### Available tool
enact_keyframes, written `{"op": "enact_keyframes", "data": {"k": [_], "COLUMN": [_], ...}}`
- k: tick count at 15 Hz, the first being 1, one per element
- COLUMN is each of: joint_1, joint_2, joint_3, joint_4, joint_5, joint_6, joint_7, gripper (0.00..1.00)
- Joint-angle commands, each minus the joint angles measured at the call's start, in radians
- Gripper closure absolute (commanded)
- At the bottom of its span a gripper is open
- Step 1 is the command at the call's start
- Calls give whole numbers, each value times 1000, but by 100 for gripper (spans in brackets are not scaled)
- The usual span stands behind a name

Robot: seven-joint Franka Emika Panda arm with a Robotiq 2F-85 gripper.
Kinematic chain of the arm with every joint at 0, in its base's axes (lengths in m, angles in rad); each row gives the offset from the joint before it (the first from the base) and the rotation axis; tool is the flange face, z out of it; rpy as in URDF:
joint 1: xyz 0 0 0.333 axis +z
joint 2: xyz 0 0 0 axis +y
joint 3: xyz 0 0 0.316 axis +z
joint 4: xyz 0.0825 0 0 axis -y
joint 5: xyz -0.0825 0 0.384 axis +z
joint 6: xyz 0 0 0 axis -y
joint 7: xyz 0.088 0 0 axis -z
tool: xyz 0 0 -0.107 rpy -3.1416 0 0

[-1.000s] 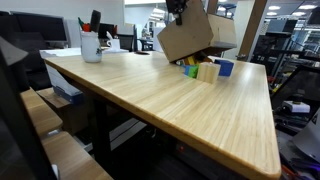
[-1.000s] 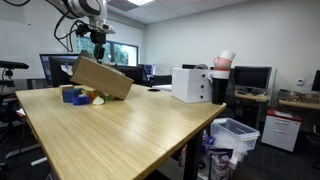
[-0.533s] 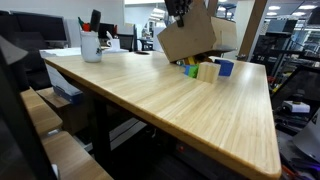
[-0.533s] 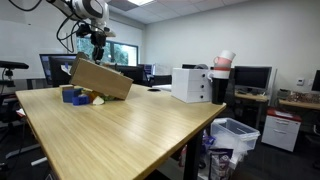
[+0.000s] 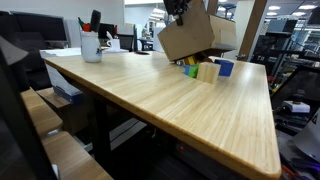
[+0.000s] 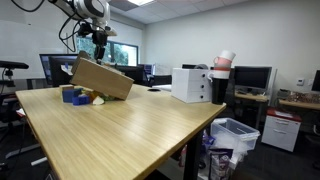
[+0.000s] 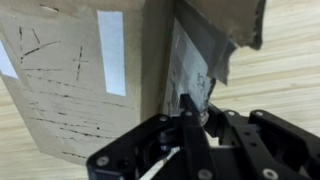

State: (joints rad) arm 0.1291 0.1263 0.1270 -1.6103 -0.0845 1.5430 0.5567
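I'm holding the cardboard box tilted, its low edge on the table.
The gripper is clenching its top edge; the box is leaning just below, long axis slanting, by the blocks on the worktop.

1 box; several mugs; 1 tbl

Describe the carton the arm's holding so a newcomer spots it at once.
Start at the long wooden table and go to the end where small coloured blocks sit. Just by them is the cardboard box, gripped at its top edge by the robot's hand. It is the only plain brown carton there, it is tilted, and it is much bigger than the blocks.
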Motion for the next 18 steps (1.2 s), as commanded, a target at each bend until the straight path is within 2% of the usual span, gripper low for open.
{"op": "enact_keyframes", "data": {"k": [1, 7, 18], "joint_1": [5, -9, -29], "joint_2": [-53, -148, -318], "joint_3": [-22, -41, -30], "joint_4": [-40, -134, -322], "joint_5": [7, 29, 14], "joint_6": [26, 157, 310], "joint_7": [75, 159, 289], "gripper": [98, 98, 98]}}
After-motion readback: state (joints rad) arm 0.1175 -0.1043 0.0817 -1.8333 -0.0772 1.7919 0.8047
